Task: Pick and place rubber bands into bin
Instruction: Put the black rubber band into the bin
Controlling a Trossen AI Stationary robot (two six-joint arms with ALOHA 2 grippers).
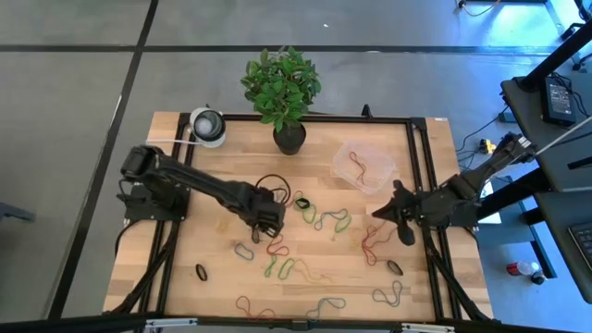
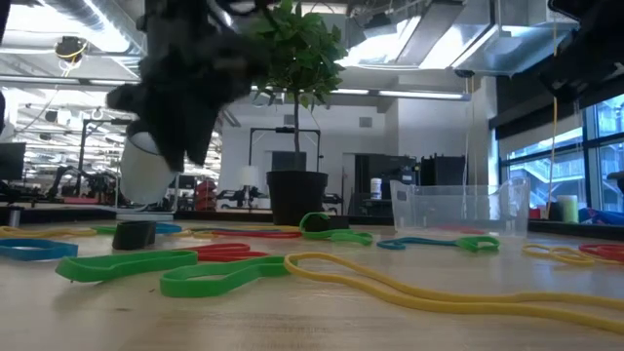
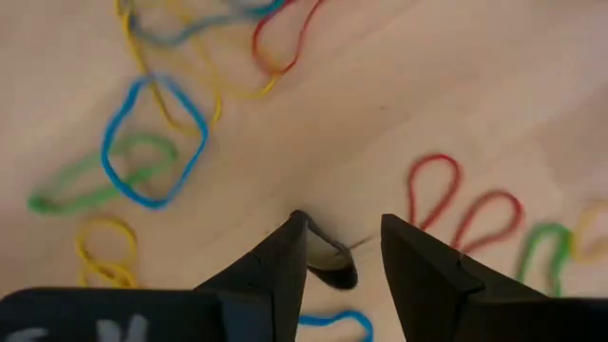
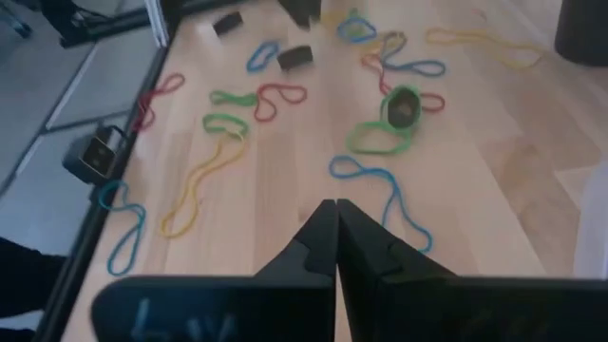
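High view shows us no readable writing; left gripper [image 1: 268,222] fingers apart above rubber bands [image 1: 319,220], right gripper [image 1: 384,213] pressed together near the bin [image 1: 347,153].

In the low view the left tool [image 2: 180,97] is a dark blur, cut off by the top edge. A dark band [image 3: 328,266] lies partly hidden between its fingers.

Open workshop hall around a wooden table

Grey floor [image 1: 74,92] with dark seams surrounds the table [image 1: 213,268]; beyond it, ceiling ducts [image 2: 409,29], strip lights, a dark frame [image 2: 280,146] and, far right, bright windows [image 2: 561,161].
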